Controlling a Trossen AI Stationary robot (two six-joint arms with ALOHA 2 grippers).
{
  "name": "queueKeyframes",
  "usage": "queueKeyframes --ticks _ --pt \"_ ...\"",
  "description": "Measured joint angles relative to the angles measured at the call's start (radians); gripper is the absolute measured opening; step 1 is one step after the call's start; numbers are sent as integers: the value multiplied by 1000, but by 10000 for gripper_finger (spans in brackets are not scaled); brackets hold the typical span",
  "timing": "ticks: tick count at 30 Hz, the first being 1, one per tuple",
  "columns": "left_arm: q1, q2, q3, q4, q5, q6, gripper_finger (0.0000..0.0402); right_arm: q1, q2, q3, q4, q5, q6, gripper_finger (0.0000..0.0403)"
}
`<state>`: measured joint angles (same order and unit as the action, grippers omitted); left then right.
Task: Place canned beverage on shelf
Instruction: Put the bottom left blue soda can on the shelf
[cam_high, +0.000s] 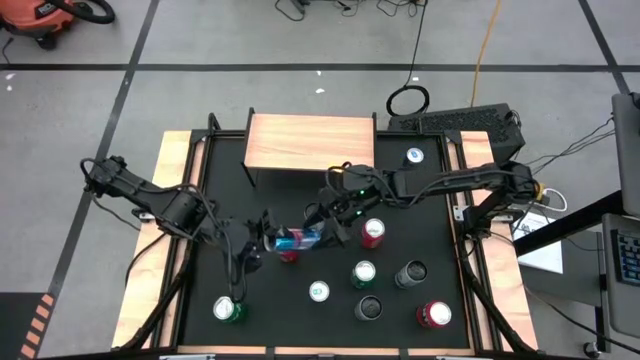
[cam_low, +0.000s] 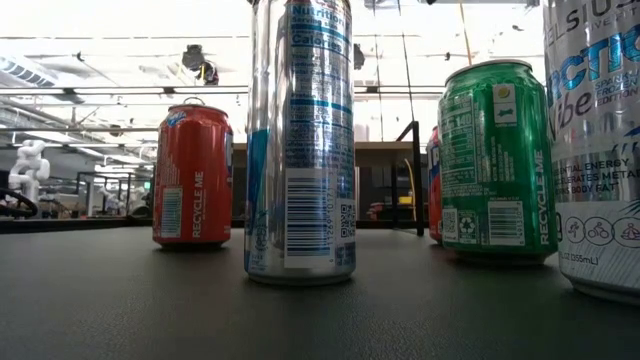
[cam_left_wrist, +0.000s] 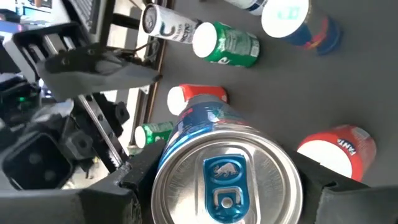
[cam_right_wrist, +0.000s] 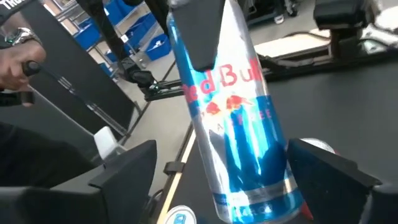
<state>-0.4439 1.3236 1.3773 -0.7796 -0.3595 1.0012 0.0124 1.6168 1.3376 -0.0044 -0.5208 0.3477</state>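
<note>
A blue-and-silver canned beverage (cam_high: 298, 238) hangs on its side above the black tabletop, over a red can (cam_high: 288, 256). My left gripper (cam_high: 262, 238) is shut on its top end; the pull-tab lid (cam_left_wrist: 225, 186) faces the left wrist view. My right gripper (cam_high: 328, 224) stands open at the can's other end, with one finger (cam_right_wrist: 124, 177) on either side of the can's body (cam_right_wrist: 239, 143); I see no touch. The light-wood shelf (cam_high: 310, 142) stands at the table's far edge with nothing on it. My left gripper pinches the can's side wall just behind the top rim (cam_left_wrist: 163, 177) between its two fingers. The fingers come from the table's left and lie along the can. The can is lifted clear, on its side, with its bottom end toward the right arm.
Several upright cans stand on the near half of the table: red (cam_high: 372, 232), green (cam_high: 363, 272), dark (cam_high: 410, 272), white-topped (cam_high: 318, 291), red (cam_high: 433, 315) and green (cam_high: 228, 308). One can (cam_high: 414, 156) stands right of the shelf. A person's hand (cam_right_wrist: 15, 59) shows beyond the table.
</note>
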Motion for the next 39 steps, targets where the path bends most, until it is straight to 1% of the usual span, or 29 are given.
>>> queueKeyframes --ticks 5,12,17,20,25,27,30,33,36,39 --pt "-1 -1 0 14 1 0 228 3 23 0 20 -4 7 341" --pt "-1 -1 0 17 20 3 228 2 69 0 101 -83 81 341" --pt "-1 -1 0 28 21 4 228 2 69 -1 104 -97 57 340" --pt "1 -1 0 67 30 1 228 3 69 -1 105 -115 53 340" --pt "21 12 0 98 84 -27 228 3 69 -1 105 -161 51 339" --pt "24 14 0 99 96 -27 228 3 69 -1 105 -162 51 336" --pt "32 23 1 138 96 -26 228 3 69 -1 105 -163 51 325" --pt "34 26 -1 137 94 -25 228 3 69 -1 105 -170 39 308" --pt "33 25 1 170 87 -19 228 3 69 -2 105 -192 36 288" --pt "32 25 1 168 77 -18 228 3 69 -2 105 -223 35 268"
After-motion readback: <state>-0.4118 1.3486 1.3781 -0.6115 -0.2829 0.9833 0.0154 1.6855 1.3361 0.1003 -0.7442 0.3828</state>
